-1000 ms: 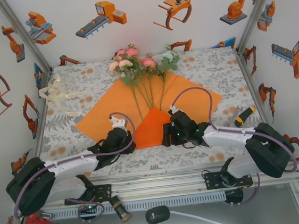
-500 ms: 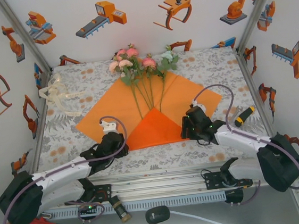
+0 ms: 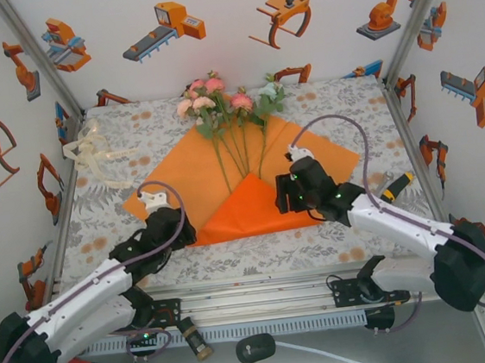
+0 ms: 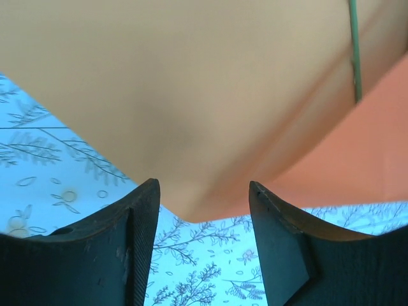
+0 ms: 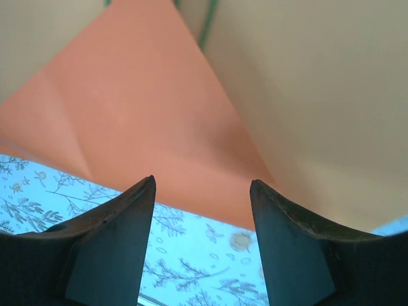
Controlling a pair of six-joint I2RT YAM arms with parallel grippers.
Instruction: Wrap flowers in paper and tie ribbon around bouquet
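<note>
We found the paper (image 3: 173, 180) spread flat on the counter (image 3: 338, 102), its near corner folded up into a triangle. The flowers (image 3: 217, 102) lay along its middle, their heads past the far corner and their stalks running under the fold. The ribbon (image 3: 92, 152) sat well apart, at the far left. The left tool (image 4: 204, 210) stood open and empty at the paper's near-left edge. The right tool (image 5: 203, 210) stood open at the fold's near edge, gripping nothing.
</note>
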